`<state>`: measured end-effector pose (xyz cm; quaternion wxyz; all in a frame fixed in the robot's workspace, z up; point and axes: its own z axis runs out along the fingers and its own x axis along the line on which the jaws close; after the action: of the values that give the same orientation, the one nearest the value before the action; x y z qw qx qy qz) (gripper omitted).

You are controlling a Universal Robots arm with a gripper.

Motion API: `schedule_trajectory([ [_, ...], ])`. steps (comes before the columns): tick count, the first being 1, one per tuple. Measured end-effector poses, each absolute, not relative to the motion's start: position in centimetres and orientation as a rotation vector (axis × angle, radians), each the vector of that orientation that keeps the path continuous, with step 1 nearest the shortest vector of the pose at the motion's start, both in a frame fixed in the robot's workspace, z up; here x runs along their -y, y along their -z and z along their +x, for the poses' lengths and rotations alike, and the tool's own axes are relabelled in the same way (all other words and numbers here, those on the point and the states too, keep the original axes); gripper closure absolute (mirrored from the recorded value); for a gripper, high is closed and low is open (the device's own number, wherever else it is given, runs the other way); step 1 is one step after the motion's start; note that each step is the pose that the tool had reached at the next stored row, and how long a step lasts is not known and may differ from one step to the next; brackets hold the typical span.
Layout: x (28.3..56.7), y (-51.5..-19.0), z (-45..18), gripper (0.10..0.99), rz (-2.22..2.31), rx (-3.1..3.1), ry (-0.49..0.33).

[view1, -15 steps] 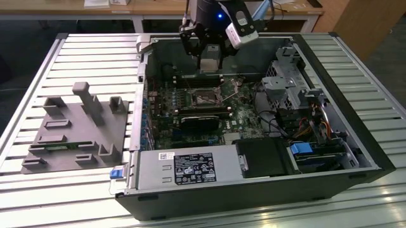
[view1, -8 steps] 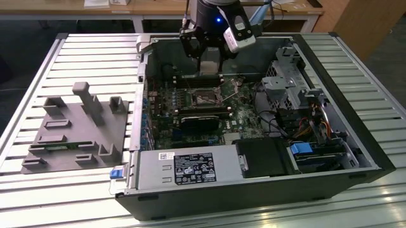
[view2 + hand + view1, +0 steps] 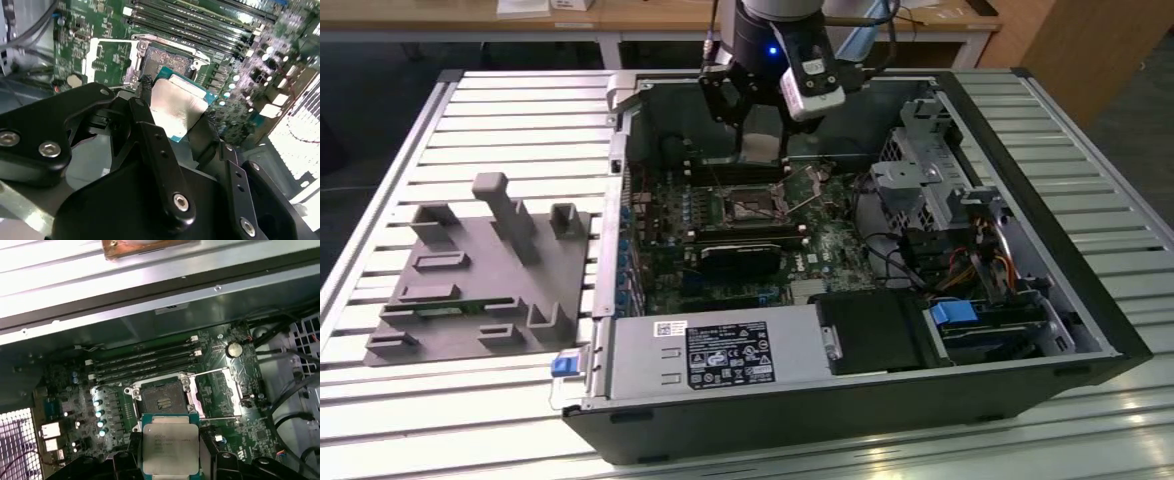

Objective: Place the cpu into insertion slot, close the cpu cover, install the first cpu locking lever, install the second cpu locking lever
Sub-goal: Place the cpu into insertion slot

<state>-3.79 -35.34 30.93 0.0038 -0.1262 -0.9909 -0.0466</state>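
Slatted counter (image 3: pixel 507 110) carries the open computer case (image 3: pixel 1107 330). Inside it my end effector (image 3: pixel 177 115) is clamped on the cpu (image 3: pixel 167 442) by opposite edges, near the bare insertion slot (image 3: pixel 162 400), not touching. I judge the chip light, stiff and fragile, so edges only.

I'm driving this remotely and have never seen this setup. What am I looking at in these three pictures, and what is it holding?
One robot arm works over an open computer case lying on a slatted table. The exterior view looks on from off the arm; both wrist views ride on it. Its hand is shut on the cpu, a flat silvery chip, held above the green board, apart from the empty insertion slot. The cpu cover stands open. A grey fixture sits at the exterior view's left.
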Motion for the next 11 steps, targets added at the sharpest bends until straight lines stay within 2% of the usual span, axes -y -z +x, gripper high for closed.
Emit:
schedule_trajectory([
  [11, 35.34, -30.07, -3.79, 0.549, -0.707, 3.059, 0.147],
])
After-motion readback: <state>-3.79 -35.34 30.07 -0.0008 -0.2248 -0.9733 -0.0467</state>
